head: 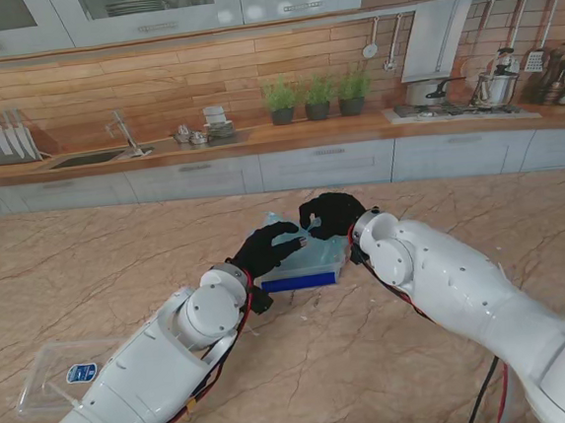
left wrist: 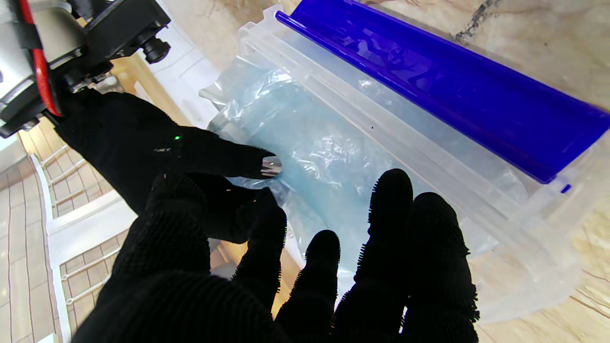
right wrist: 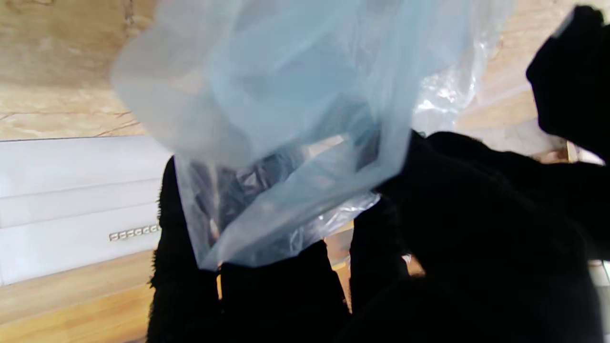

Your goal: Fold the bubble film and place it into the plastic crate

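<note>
Right hand (head: 330, 213) grips film (left wrist: 305, 143) over crate (head: 312, 263); left hand (head: 266, 249) open. Springy film may unfold, snag rim.

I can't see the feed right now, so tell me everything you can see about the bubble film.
The bubble film is pale blue, translucent and crumpled. It sits bunched inside the crate, its upper part rising past the rim. The right hand pinches its top edge; the left hand hovers beside it, fingers spread.
</note>
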